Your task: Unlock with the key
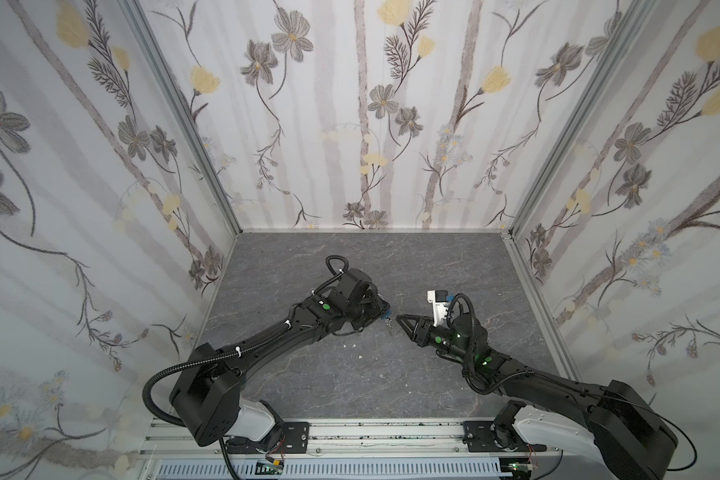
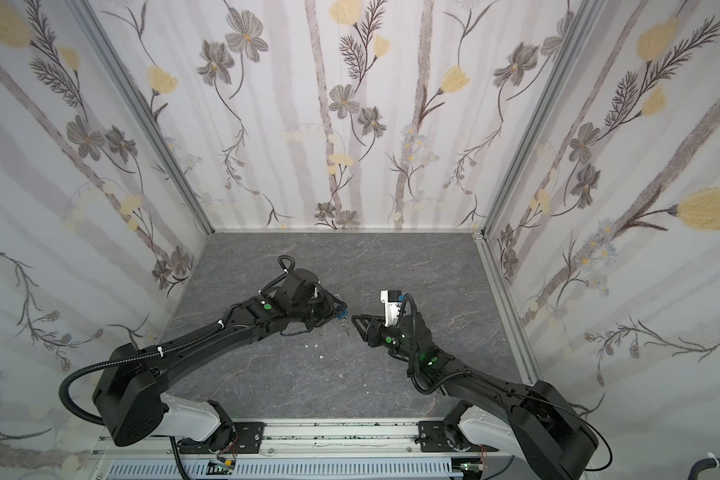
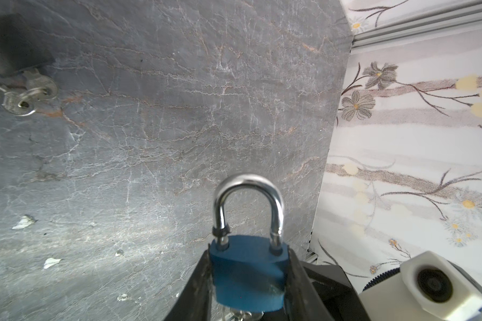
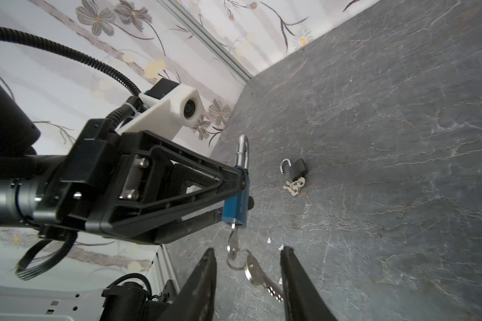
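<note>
Left gripper (image 3: 248,264) is pinching the blue padlock (image 4: 235,205), key (image 4: 232,244) sitting in it; right gripper (image 4: 248,250) is hovering spread beside the key ring (image 4: 235,262)

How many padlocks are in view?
2. The blue padlock with a steel shackle is clamped in the jaws of the left gripper, a key in it; the small black padlock, shackle open, lies on the grey stone-look table.

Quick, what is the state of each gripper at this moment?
Left gripper: closed, holding the blue padlock.
Right gripper: open, holding nothing; the key sticks in the padlock.
</note>
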`<state>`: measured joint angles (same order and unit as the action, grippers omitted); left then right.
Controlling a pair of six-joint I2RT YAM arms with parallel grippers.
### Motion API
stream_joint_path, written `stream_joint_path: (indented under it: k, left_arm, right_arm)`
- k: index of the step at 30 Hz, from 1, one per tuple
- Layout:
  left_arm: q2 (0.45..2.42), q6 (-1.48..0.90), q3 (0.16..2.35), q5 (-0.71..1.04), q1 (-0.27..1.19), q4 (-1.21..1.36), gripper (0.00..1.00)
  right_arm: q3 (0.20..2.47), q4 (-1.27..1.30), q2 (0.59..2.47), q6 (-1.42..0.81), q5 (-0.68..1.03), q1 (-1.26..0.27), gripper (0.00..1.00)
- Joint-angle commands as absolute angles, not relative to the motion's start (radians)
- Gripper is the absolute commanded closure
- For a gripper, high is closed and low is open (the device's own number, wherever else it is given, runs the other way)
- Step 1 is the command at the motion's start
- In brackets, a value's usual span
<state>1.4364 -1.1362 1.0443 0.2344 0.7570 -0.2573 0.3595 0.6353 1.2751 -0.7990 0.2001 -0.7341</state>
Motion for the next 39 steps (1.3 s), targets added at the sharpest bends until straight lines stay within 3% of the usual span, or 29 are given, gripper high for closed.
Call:
stream_joint_path:
  k: [1, 19, 24, 30, 32, 34, 36, 39]
  left_arm:
    - [1.445, -1.161, 1.059, 0.253, 0.756, -0.237, 0.94]
    - [1.453, -1.191, 1.057, 0.287, 0.762, -0.216, 0.93]
    - [1.452, -1.198, 1.054, 0.291, 0.767, -0.204, 0.92]
    - [1.448, -1.198, 1.051, 0.293, 0.765, -0.197, 0.88]
    - [1.45, -1.194, 1.049, 0.296, 0.765, -0.194, 0.82]
    - [1.447, -1.189, 1.046, 0.295, 0.764, -0.194, 0.69]
    - [1.442, -1.179, 1.041, 0.297, 0.76, -0.197, 0.57]
    - [1.429, -1.142, 1.039, 0.306, 0.749, -0.21, 0.49]
  right_arm:
    - [0.371, 0.614, 1.279, -0.731, 0.141, -0.756, 0.57]
    - [0.455, 0.748, 1.427, -0.725, 0.116, -0.815, 0.59]
    - [0.484, 0.748, 1.464, -0.727, 0.119, -0.815, 0.68]
    - [0.49, 0.751, 1.474, -0.727, 0.121, -0.815, 0.9]
    - [0.488, 0.747, 1.473, -0.724, 0.127, -0.813, 0.97]
    - [0.486, 0.739, 1.467, -0.719, 0.132, -0.813, 1.0]
    - [0.478, 0.73, 1.454, -0.712, 0.139, -0.81, 1.0]
    - [0.462, 0.719, 1.427, -0.703, 0.163, -0.799, 1.0]
